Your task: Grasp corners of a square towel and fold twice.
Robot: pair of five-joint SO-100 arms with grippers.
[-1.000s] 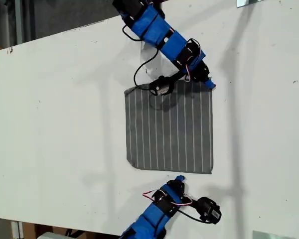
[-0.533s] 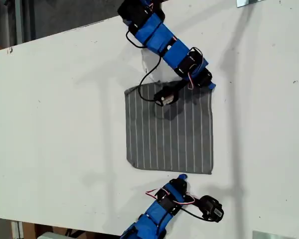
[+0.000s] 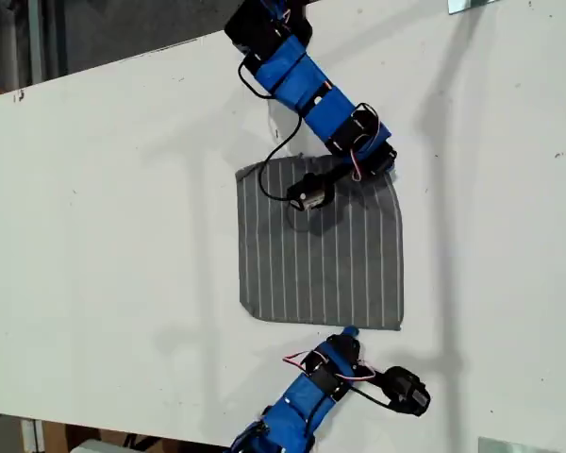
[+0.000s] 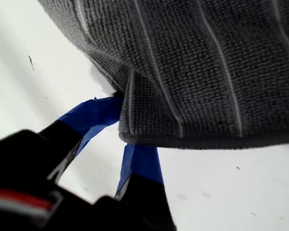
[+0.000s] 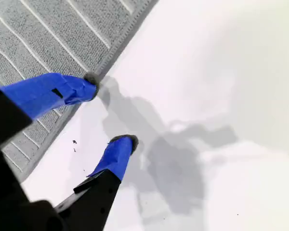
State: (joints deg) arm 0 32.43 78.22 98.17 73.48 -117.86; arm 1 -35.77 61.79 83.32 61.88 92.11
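Note:
The grey pinstriped towel (image 3: 321, 255) lies flat on the white table (image 3: 123, 236), except for its corner (image 3: 391, 184) at the upper right in the exterior view. That corner is pinched and raised off the table by my first gripper (image 3: 387, 170). In the first wrist view, the blue-taped jaws of my first gripper (image 4: 121, 137) are shut on the hemmed corner (image 4: 135, 122), with the towel (image 4: 197, 67) hanging above them. My second gripper (image 3: 349, 333) stands open at the towel's near edge. One fingertip (image 5: 89, 86) touches the towel (image 5: 33, 33) at its hem; the other rests on bare table.
Metal brackets sit at the exterior view's top right (image 3: 472, 5) and bottom right (image 3: 509, 445). The table's far edge runs diagonally across the exterior view's upper left, with dark floor beyond. A black camera module (image 3: 309, 193) and cable hang over the towel.
My first gripper closed on the towel's upper-right corner and drew it slightly inward and up, rounding that corner. The second arm edged a little to the exterior view's right.

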